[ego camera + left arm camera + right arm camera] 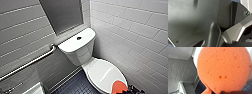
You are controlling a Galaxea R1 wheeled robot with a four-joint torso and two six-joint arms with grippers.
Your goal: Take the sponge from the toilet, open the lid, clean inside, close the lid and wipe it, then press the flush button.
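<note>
Nearest, at the front edge of the shut lid of the toilet: the sponge, orange-red, against the white. It is held in the right claw, not resting loose on the lid. Just beside it, toward the right, dark parts of the right claw, pinching the sponge. From the right wrist, that same sponge close and large, rounded, pitted with small holes, with white tile and dark blue floor behind it.

Beside the bowl, on the left, more of that dark blue tiled floor. Farther back, the white tank, rounded at the corners, tucked into the corner of the room. In the middle of the tank top, 1 flush button, small, dark and round. Left of the tank, a metal grab rail slanting along the white tiled wall. Farthest, above the tank, a grey panel set into the tiles.
</note>
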